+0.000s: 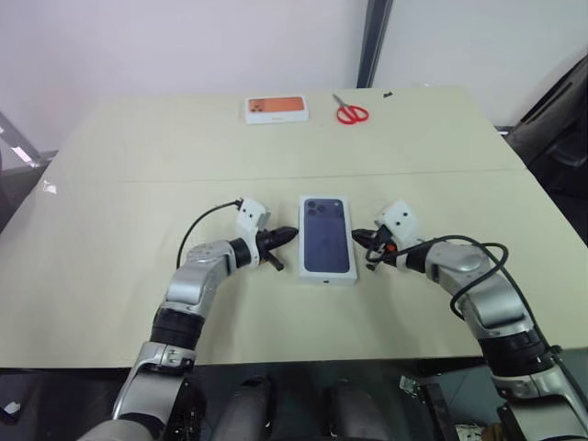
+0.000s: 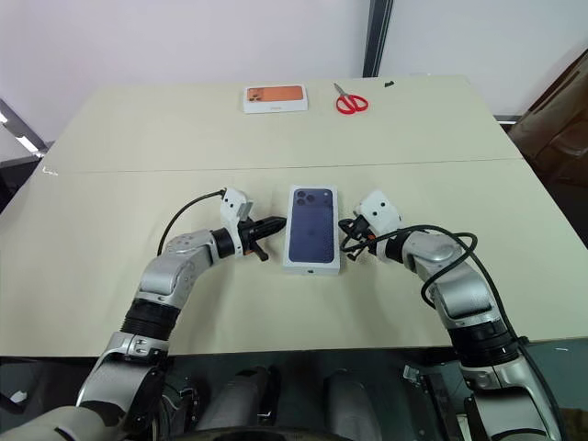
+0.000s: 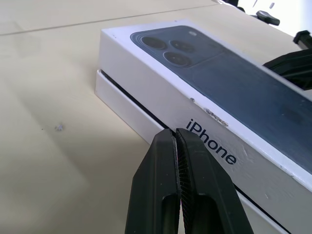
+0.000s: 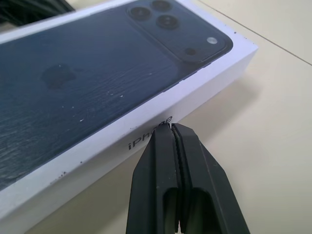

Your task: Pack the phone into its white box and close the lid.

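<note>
A beige table [image 1: 110,184] bears the white box [image 3: 122,105], an orange-topped box [image 1: 276,109] and scissors [image 1: 350,112].

I see a white lid [image 1: 328,237] printed with a navy phone, red scissors [image 1: 350,111], an orange-topped box [image 1: 276,108].
</note>
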You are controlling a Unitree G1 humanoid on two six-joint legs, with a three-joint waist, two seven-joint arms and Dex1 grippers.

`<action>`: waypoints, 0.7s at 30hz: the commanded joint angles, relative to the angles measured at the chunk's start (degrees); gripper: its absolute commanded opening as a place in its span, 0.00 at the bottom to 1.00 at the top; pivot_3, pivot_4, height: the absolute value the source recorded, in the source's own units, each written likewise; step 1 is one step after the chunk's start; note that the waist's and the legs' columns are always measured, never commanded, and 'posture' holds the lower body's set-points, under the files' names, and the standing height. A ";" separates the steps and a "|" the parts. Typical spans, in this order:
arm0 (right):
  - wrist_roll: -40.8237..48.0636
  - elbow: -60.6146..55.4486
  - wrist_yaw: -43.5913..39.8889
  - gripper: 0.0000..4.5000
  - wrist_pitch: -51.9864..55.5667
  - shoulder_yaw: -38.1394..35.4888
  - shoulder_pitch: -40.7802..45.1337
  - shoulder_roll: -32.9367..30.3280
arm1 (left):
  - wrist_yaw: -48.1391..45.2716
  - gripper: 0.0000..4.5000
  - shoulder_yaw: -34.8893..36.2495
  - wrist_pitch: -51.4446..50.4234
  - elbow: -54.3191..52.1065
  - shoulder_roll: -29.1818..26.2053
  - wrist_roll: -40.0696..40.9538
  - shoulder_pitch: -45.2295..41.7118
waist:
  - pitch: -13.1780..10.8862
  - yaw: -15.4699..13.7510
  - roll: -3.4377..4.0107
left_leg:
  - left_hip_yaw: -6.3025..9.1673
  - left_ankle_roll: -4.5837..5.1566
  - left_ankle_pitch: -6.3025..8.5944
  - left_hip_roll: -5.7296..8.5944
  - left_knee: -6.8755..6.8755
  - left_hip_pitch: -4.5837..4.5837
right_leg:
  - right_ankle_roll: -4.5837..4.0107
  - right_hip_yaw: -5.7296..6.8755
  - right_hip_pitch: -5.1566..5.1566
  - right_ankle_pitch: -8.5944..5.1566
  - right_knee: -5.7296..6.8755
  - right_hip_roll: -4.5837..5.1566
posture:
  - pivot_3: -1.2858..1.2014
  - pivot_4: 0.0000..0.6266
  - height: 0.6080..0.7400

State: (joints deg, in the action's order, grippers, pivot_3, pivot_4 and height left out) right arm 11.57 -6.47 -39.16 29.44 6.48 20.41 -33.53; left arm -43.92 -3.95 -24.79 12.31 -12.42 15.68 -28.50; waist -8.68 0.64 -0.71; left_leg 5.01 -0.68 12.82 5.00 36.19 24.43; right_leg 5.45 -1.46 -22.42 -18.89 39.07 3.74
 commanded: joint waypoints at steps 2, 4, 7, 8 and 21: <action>-0.12 -2.80 -0.56 0.01 -1.10 -0.06 0.52 0.50 | -0.46 0.03 -0.07 -0.08 -3.15 -0.32 1.14 0.79 | 0.00 -0.01 0.00 | 0.00 0.00 0.00 0.00 0.01 0.00 | 0.00 0.00 0.01 0.00 0.00 0.00 | 0.52 0.24 0.95; 0.38 -3.04 -0.56 0.01 -0.60 -0.18 0.58 1.17 | 0.14 0.03 0.42 0.06 -3.25 -0.11 1.23 0.76 | 0.00 -0.04 0.00 | 0.01 0.01 0.00 0.00 0.01 0.00 | 0.00 0.00 0.01 0.00 0.00 0.00 | 0.52 0.24 0.95; -0.55 -2.74 -0.56 0.01 -1.09 0.34 0.72 1.17 | 0.52 0.03 0.22 0.33 -3.30 -0.20 0.79 0.91 | 0.00 -0.01 0.00 | 0.00 0.01 0.00 0.00 0.02 0.00 | 0.00 0.00 0.01 0.00 0.00 0.00 | 0.52 0.24 0.95; -0.50 -2.48 -0.46 0.01 -0.96 0.18 0.82 1.34 | 0.60 0.03 0.23 0.14 -3.28 -0.28 0.79 1.03 | 0.00 -0.01 0.00 | 0.00 0.00 0.00 0.00 0.01 0.00 | 0.00 0.00 0.01 0.00 0.00 0.00 | 0.52 0.24 0.95; -4.72 5.56 5.27 0.01 -4.09 -3.96 7.64 1.97 | 5.03 0.03 4.02 4.54 4.31 1.91 1.24 -7.38 | -0.01 -0.14 -0.01 | 0.00 -0.05 -0.03 0.02 0.04 0.01 | 0.00 0.01 0.01 0.00 0.01 0.00 | 0.52 0.24 0.95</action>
State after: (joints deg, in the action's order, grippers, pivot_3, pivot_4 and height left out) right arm 6.41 -0.32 -35.17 27.40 5.18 25.51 -32.42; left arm -39.82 -1.03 -22.76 16.58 -11.68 15.74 -32.75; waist -8.69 0.50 -0.72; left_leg 5.01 -0.73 12.78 5.02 36.24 24.44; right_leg 5.45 -1.45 -22.42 -18.89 39.08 3.74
